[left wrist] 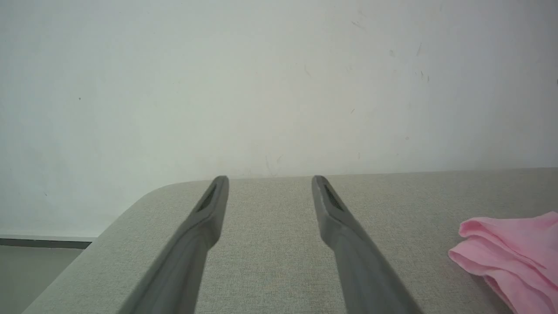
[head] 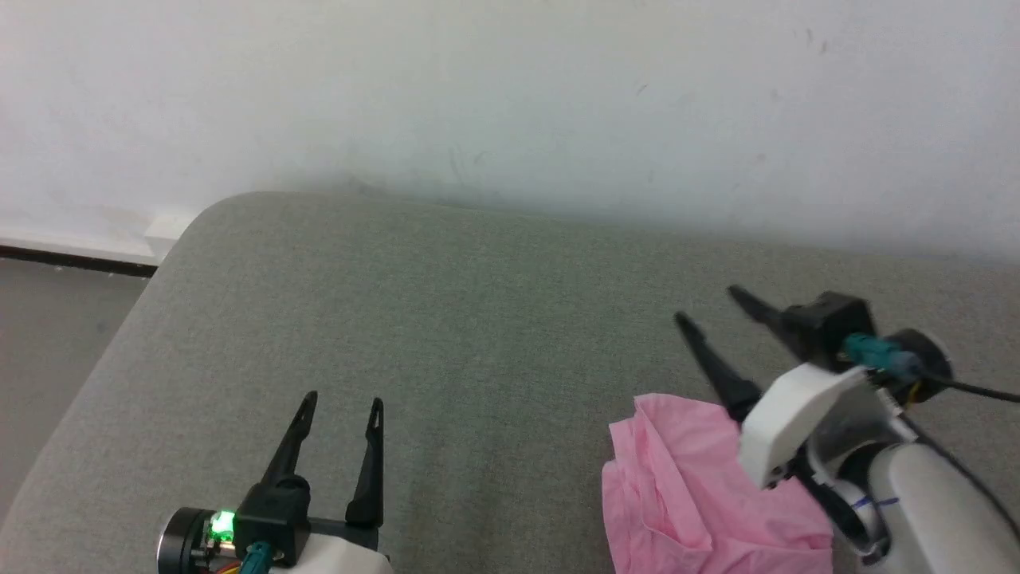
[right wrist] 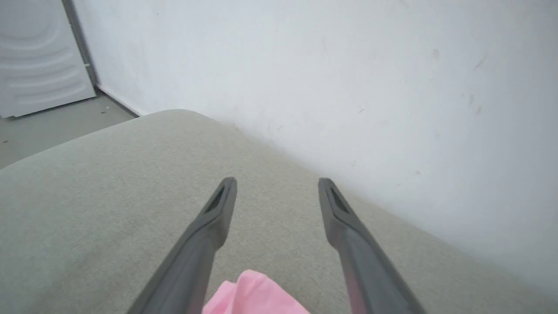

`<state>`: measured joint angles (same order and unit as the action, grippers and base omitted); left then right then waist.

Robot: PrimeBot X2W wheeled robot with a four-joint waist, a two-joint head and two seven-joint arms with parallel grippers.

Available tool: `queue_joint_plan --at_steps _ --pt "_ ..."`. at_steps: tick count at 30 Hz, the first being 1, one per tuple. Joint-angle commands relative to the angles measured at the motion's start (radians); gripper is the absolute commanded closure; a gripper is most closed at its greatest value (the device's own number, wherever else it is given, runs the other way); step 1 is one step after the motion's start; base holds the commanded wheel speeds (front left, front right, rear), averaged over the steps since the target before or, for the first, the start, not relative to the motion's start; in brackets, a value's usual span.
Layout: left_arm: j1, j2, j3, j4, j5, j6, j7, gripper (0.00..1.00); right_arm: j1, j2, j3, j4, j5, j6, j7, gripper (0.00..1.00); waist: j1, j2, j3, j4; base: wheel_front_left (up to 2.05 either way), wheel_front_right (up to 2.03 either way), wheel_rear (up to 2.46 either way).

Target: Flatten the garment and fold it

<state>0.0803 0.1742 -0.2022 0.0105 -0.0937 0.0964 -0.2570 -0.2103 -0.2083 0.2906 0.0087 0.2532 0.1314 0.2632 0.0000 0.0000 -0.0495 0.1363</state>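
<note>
The garment (head: 693, 494) is a folded pink bundle lying on the grey-green cushion (head: 478, 335) at the lower right of the head view. My right gripper (head: 708, 304) hovers well above the cloth, open, with nothing between the fingers. In the right wrist view the garment (right wrist: 255, 296) peeks up at the bottom between the spread fingers (right wrist: 218, 213) of the right gripper (right wrist: 277, 183). My left gripper (head: 343, 402) stands open at the lower left, well apart from the cloth. The left wrist view shows the left gripper (left wrist: 269, 181) and the garment (left wrist: 514, 253) off to its right.
A pale wall (head: 510, 104) runs along the cushion's far edge. The cushion's rounded left corner (head: 199, 219) drops to a grey floor (head: 56, 335). A white door panel (right wrist: 39, 52) stands at the far left in the right wrist view.
</note>
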Motion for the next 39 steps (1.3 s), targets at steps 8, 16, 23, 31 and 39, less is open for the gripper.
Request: queue_joint_plan --at_steps 8,16,23,31,39 --pt "0.011 -0.026 0.021 -0.021 -0.013 -0.016 -0.005 0.00 -0.001 -0.150 -0.168 0.016 -0.101 -0.001 -0.206 0.00 0.0000 0.0000 -0.007 -0.080 0.00 0.00 0.00" --pt "0.020 -0.038 0.034 -0.031 -0.017 -0.036 -0.005 0.00 0.174 -0.098 -0.360 -0.033 -0.153 -0.001 -0.358 0.00 0.0000 0.0000 0.011 -0.112 0.00 0.00 0.00" --pt "0.030 -0.055 0.022 -0.038 -0.006 -0.046 -0.005 0.00 0.315 0.032 -0.398 -0.113 -0.204 -0.001 -0.436 0.00 0.0000 0.0000 0.025 -0.116 0.00 0.00 0.00" --pt "0.030 -0.065 0.019 -0.033 -0.001 -0.058 -0.005 0.00 0.347 0.096 -0.408 -0.113 -0.219 -0.001 -0.456 0.00 0.0000 0.0000 0.030 -0.103 0.00 0.00 0.00" --pt "0.017 -0.069 0.019 -0.033 0.008 -0.066 -0.005 0.00 0.348 0.067 -0.398 -0.126 -0.211 -0.001 -0.397 0.00 0.0000 0.0000 0.043 -0.086 0.00 0.00 0.00"
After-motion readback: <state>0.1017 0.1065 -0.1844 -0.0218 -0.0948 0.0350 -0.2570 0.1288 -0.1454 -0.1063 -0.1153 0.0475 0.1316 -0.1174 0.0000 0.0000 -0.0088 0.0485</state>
